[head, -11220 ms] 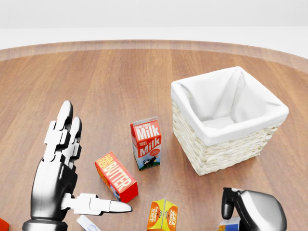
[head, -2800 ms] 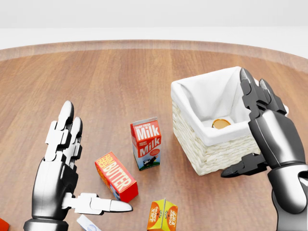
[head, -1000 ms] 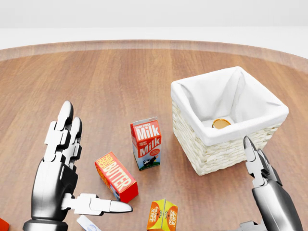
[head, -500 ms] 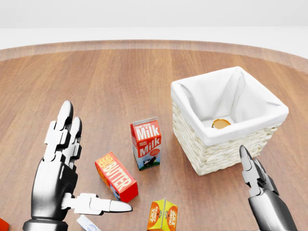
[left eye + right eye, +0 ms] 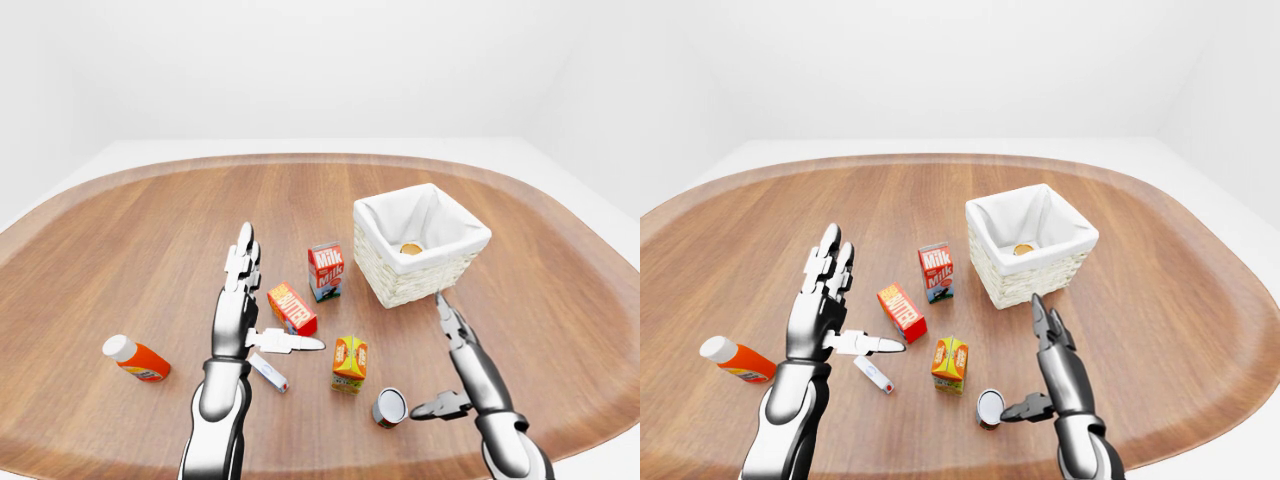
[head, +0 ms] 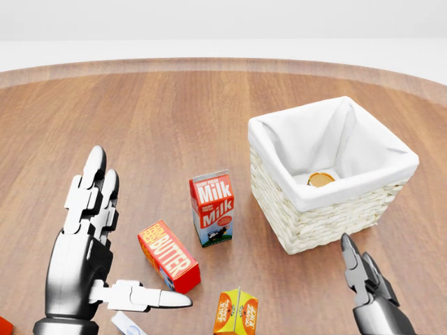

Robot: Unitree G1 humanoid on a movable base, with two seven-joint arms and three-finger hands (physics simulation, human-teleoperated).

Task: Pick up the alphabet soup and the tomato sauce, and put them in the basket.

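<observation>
one can (image 6: pixel 320 179) is lying in the basket (image 6: pixel 293 178), and we are holding our right hand (image 5: pixel 462 372) spread beside the second can (image 5: pixel 389 407) on the table (image 5: pixel 150 240).

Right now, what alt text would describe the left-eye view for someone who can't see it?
Two open metal robot hands, left and right, hover over a wooden table scattered with groceries. A can lies beside the right hand; a cloth-lined basket holds one small round item.

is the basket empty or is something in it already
Not empty: one can lies in the basket, its round orange-brown end showing against the white liner.
</observation>
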